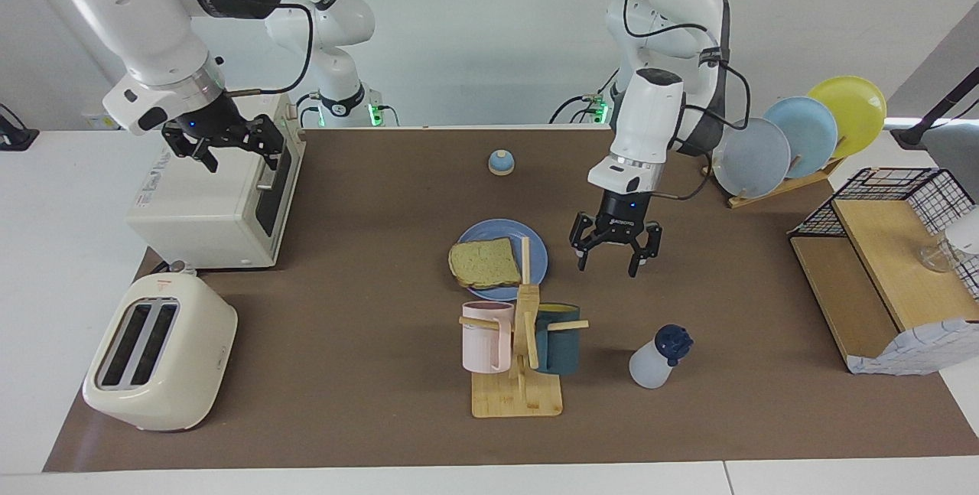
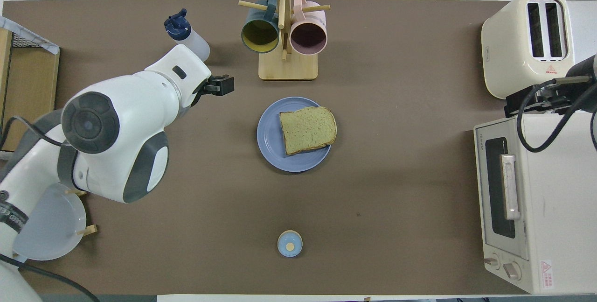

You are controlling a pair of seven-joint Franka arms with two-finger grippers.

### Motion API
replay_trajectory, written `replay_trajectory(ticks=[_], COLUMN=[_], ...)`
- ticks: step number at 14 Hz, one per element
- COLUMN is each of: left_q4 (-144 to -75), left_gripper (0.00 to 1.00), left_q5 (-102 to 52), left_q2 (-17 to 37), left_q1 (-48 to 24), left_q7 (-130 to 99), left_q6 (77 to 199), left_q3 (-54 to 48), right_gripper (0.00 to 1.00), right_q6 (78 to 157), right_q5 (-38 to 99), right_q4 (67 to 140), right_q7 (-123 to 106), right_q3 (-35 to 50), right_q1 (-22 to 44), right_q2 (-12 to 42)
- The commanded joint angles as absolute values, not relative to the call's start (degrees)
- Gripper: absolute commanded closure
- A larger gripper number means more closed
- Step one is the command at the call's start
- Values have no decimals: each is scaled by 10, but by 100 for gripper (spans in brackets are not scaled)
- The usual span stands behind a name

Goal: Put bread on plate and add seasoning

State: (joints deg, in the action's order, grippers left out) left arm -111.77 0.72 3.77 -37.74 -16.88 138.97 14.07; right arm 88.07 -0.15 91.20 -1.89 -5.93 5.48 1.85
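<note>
Bread [image 1: 483,262] lies on plate [image 1: 536,249]; seasoning [image 1: 659,357] stands untouched on table; left pincer [image 1: 614,251] open, empty; right pincer [image 1: 229,144] open, waiting.

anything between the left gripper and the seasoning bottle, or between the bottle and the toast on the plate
Nothing visible blocks the left gripper, fingers open over bare mat, from the translucent white bottle with the navy cap. Toward the tan toast slice on the round blue plate, the wooden mug tree with its teal mug stands beside the bottle, close to that path.
</note>
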Motion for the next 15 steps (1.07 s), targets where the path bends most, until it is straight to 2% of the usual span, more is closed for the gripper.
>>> replay_trajectory(ticks=[1,4,8,12,15], left_q4=[-1022,-966,-958,-958,-964], left_gripper=[0,0,0,0,0], left_q5=[3,3,2,4,6], left_q2=[38,27,-28,-52,-57], left_q1=[-374,-346,-266,-194,-184], left_q7=[-166,-133,10,111,117], left_q6=[1224,1095,967,907,900], left_q3=[149,148,151,151,149], right_gripper=[0,0,0,0,0], right_q6=[886,886,886,886,886], right_q5=[-9,-9,-9,-9,-9], right_q4=[926,926,925,926,926], right_q7=[-30,-30,-29,-30,-30], right_q3=[-55,-55,-55,-55,-55], right_q1=[48,48,48,48,48], right_q2=[5,5,5,5,5])
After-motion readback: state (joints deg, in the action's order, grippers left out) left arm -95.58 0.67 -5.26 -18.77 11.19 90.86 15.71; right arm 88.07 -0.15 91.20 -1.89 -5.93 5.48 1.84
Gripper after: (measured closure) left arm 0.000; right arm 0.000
